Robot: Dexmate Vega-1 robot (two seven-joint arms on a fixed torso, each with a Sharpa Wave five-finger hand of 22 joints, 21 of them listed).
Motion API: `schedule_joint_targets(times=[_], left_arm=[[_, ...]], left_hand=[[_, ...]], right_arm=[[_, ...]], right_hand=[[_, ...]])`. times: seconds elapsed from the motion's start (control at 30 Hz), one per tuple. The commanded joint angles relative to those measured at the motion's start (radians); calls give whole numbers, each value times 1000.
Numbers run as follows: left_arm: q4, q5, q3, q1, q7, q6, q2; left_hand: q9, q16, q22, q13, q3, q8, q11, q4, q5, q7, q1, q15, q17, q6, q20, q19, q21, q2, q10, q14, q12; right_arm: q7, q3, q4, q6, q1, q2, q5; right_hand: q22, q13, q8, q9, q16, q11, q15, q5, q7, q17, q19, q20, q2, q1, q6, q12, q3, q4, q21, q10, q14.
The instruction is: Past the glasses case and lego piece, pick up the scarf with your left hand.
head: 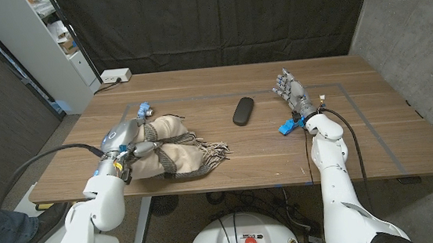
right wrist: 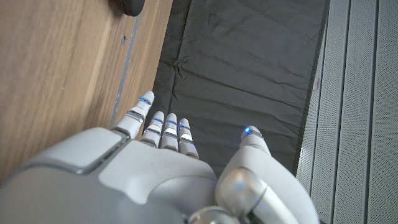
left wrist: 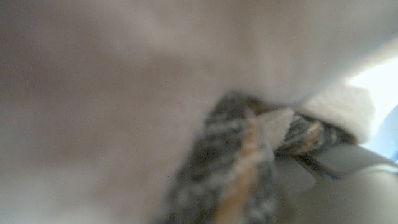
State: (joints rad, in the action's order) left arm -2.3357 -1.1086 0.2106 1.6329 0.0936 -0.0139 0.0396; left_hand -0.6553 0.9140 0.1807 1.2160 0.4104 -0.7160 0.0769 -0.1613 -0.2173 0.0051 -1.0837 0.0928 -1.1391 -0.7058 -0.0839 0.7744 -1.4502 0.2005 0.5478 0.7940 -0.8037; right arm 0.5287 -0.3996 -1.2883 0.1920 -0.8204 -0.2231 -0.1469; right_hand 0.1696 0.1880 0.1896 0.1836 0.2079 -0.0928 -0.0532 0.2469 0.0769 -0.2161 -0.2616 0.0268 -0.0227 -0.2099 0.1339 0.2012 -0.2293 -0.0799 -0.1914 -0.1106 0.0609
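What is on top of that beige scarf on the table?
The left robot hand is on the scarf, its fingers pressed into the fabric. Whether anything lies underneath the scarf cannot be seen; the cloth covers the table there.

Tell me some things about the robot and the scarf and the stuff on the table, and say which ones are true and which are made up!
1. The left hand is on the scarf. True.
2. The right hand is holding the glasses case. False: its fingers are spread and hold nothing, and the case lies apart from it on the table.
3. The scarf is cream with a fringe at one end. True.
4. The blue lego piece sits on top of the scarf. False: it lies on the table beside the right arm's wrist.
5. The glasses case is bright red. False: it is black.
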Motion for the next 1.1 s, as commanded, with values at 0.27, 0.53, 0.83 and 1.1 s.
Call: schedule_joint_targets(times=[0.27, 0.53, 0.83, 1.1], left_arm=[[-59, -8, 19, 3, 4, -25, -22], [-78, -10, 26, -4, 15, -36, -24], [-101, -29, 26, -16, 56, -28, -29], [-120, -18, 42, -34, 68, -35, -31]], left_hand=[[-3, 21, 0, 5, -9, -11, -1, 0, 1, -6, -300, 17, 1, -15, -84, -12, -20, -309, 11, -3, -13], [0, 32, -1, 6, -12, -15, 0, 1, 1, -7, -299, 15, 3, -20, -85, -13, -27, -311, 12, -7, -17], [1, 40, -2, 6, -14, -18, 2, 1, 0, -5, -297, 15, 7, -19, -86, -14, -33, -313, 14, -13, -21], [1, 46, -2, 6, -14, -19, 1, 3, 0, -5, -294, 16, 8, -16, -85, -16, -38, -316, 9, -19, -23]], right_arm=[[11, 1, -12, -7, 2, 6, 6], [13, 0, -15, -7, 2, 6, 8], [13, -3, -21, -7, -3, 5, 12], [16, 0, -14, -11, -1, 5, 9]], right_hand=[[2, 5, 8, 6, 5, 0, 2, 4, 0, -3, -10, 2, -6, -3, 3, -3, -2, -6, -2, -11, 8], [2, 5, 8, 6, 5, 0, 2, 4, 0, -3, -10, 2, -6, -3, 3, -3, -2, -6, -2, -11, 8], [2, 5, 8, 6, 5, 0, 2, 4, 0, -3, -10, 2, -6, -3, 3, -3, -2, -6, -2, -11, 8], [2, 5, 8, 6, 5, 0, 2, 4, 0, -3, -10, 2, -6, -3, 3, -3, -2, -6, -2, -11, 8]])
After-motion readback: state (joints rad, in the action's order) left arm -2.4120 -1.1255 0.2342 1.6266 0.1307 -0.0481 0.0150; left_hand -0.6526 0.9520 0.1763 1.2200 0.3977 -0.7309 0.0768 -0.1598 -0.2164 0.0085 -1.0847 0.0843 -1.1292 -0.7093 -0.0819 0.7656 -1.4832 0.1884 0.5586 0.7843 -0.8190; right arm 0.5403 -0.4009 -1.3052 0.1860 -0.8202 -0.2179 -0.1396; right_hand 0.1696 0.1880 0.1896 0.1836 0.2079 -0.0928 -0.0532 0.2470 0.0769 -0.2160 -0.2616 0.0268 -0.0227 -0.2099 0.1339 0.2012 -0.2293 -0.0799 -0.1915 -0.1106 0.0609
